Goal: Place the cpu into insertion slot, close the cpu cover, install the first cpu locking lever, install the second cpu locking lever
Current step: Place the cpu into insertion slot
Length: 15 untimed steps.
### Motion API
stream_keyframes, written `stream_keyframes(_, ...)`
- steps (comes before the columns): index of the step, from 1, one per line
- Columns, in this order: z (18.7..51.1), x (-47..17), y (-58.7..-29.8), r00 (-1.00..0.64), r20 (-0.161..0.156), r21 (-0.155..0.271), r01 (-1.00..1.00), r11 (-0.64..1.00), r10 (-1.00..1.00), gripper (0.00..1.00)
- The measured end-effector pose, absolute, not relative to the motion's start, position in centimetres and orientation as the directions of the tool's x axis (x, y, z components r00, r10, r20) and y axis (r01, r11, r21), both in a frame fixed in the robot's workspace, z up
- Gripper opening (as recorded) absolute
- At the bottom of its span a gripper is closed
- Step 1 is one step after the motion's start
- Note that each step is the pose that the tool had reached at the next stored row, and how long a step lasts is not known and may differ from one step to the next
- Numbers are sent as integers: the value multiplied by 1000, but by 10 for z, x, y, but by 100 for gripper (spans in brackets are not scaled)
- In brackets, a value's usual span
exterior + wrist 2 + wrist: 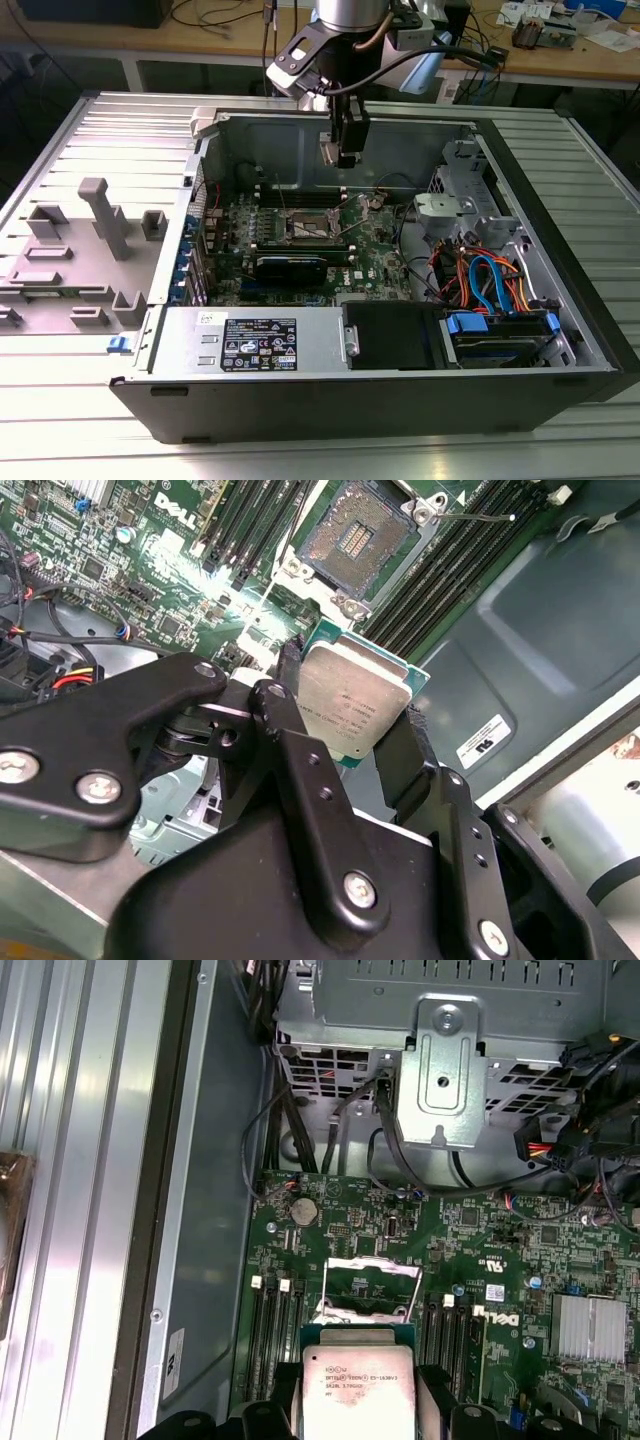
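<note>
My gripper (343,152) hangs over the open computer case, above the motherboard (370,255). It is shut on the cpu (350,705), a square chip with a silver top, gripped by two opposite edges between black fingers (290,680). In the second wrist view the insertion slot (355,535) lies uncovered, its greyish contact field showing, some way beyond the chip. In the first wrist view the cpu (358,1385) sits in front of the cpu cover (368,1288), a silver frame that stands tilted up. A thin wire lever (475,517) lies beside the slot. The slot (308,228) is below and to the exterior view's left of the gripper.
Long black memory slots (450,570) flank the socket. A metal drive cage (440,1060) with bundled cables stands past the board. A finned heatsink (590,1325), the power supply (250,345), coloured cables (490,280) and a grey fixture tray (90,250) outside the case are nearby.
</note>
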State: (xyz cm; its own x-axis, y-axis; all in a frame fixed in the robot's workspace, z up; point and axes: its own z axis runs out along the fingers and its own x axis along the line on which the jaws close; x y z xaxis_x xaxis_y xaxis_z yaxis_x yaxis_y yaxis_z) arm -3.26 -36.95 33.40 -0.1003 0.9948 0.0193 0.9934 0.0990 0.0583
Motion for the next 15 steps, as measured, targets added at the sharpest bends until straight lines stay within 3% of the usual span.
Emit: stream_keyframes(15,324,-33,-371,-99,19,58,994,98,995,54)
